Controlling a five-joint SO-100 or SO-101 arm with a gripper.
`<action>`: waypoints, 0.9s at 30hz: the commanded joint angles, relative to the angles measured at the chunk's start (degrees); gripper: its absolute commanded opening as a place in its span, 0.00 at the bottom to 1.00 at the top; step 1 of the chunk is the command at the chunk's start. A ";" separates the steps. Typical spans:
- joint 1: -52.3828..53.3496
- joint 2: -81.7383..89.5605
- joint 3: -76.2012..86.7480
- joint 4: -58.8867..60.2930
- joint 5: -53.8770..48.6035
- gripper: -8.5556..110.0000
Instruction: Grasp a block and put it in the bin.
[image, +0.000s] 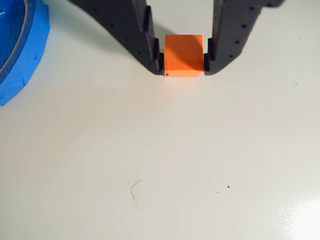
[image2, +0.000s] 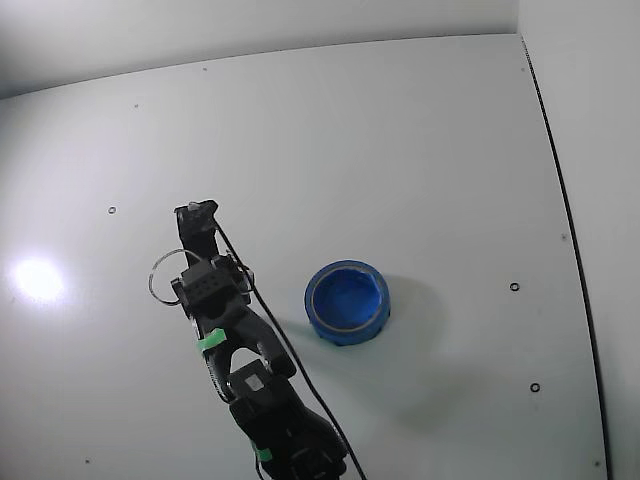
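A small orange-red block (image: 184, 52) sits between the two black fingers of my gripper (image: 184, 69) at the top of the wrist view. Both fingertips press against its sides, so the gripper is shut on it. Whether the block rests on the white table or hangs just above it cannot be told. The blue bin (image: 35, 45) shows only as a thick rim at the top left corner of the wrist view. In the fixed view the bin (image2: 346, 334) stands to the right of the gripper (image2: 196, 214), apart from it. The arm hides the block there.
The white table (image2: 400, 150) has small dark screw holes scattered over it. Its right edge runs along a dark line (image2: 560, 200). The arm and a black cable (image2: 285, 350) come up from the bottom centre of the fixed view.
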 joint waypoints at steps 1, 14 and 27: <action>6.59 7.65 -2.02 -0.44 4.75 0.07; 28.48 33.66 -1.05 0.26 11.87 0.07; 29.71 33.49 22.24 -4.39 8.88 0.07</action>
